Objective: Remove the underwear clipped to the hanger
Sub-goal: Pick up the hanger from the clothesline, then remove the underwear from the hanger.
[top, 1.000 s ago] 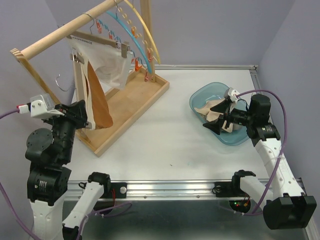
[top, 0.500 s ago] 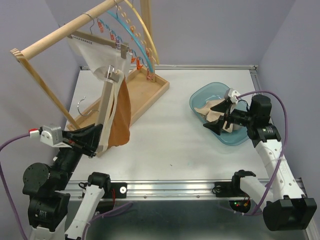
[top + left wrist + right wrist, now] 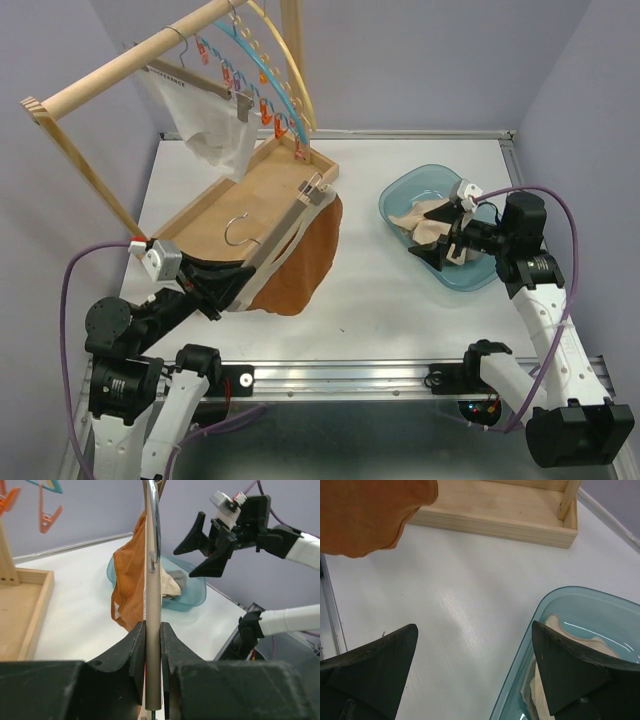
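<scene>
Underwear: rust-orange briefs (image 3: 305,265) hang by the waistband from a clip hanger (image 3: 290,218), over the near-left part of the table (image 3: 400,300), just off the wooden rack's (image 3: 215,205) near edge.
Left gripper (image 3: 152,630): pinched narrow on the hanger's bar, holding it out towards the table's middle.
Clip (image 3: 312,188): at the bar's far end, biting the waistband.
Right gripper (image 3: 474,627): jaws wide, empty, above the bowl (image 3: 400,195) by the right edge.
Bowl: holds beige briefs (image 3: 420,218).
Rack: white briefs (image 3: 215,135) hang clipped at the far-left.
Step, likely: bring the left gripper further across.
Taking the briefs off well, after that: grip cloth just below the clip, pull straight down, left hand steady.
</scene>
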